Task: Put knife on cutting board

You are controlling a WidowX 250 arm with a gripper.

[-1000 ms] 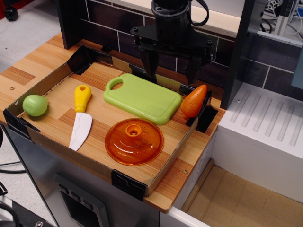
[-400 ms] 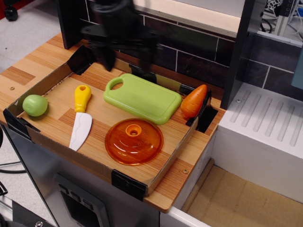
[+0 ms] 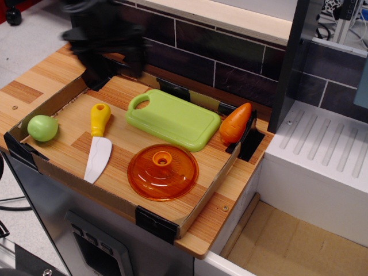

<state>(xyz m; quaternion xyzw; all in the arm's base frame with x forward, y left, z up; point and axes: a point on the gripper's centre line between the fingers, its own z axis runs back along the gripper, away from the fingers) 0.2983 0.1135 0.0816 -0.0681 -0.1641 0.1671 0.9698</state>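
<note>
In the only view, a shallow cardboard tray (image 3: 57, 172) is seen on the wooden desk (image 3: 23, 86), and all the toys are laid inside it. The knife (image 3: 98, 142) is placed flat on the tray floor in the left part, with its yellow handle pointed to the back wall and its white blade pointed to the front edge. It is found just beside the cutting board (image 3: 172, 119) but apart from it, so the knife is not on the board. The light green board is laid in the middle back of the tray, with its handle slot at the left end, nearest to the knife handle. An orange lid (image 3: 163, 171) is set in front of the board, close to the blade tip on its left side. A toy carrot (image 3: 236, 122) is leaned at the right end of the board, against the tray wall. A green ball-like fruit (image 3: 42, 127) is kept in the left corner, well apart from the knife. The claw (image 3: 109, 40) is shown above the back left corner of the tray as a dark, blurred shape. Whether it is wide or narrow cannot be told, and nothing is seen held in it.
</note>
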